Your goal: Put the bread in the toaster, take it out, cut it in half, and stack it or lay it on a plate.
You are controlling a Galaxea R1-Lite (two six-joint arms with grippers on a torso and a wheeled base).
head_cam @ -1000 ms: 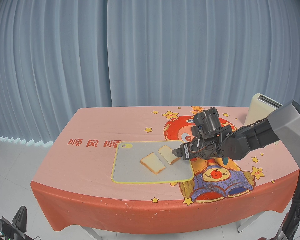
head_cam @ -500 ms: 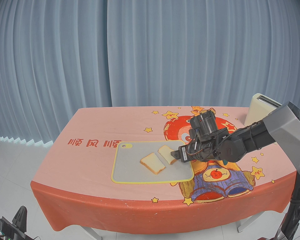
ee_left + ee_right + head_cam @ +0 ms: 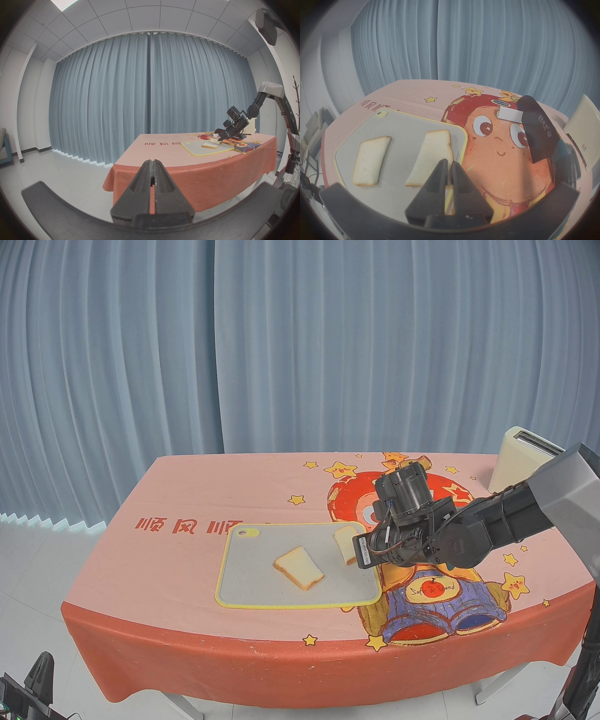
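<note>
Stacking seems the step in hand, the cutting being done. Near and left, well apart from the table, the left gripper (image 3: 152, 187) hangs with fingers pressed together. On the cutting board (image 3: 250, 577) the left half (image 3: 299, 567) lies flat. The right half (image 3: 344, 542) tilts up, pinched at its right edge by the right gripper (image 3: 357, 552), whose arm reaches in low from the right. Far right stands the toaster (image 3: 522, 459). The next move likely calls for a gentle lift, then carrying this soft piece onto the other.
</note>
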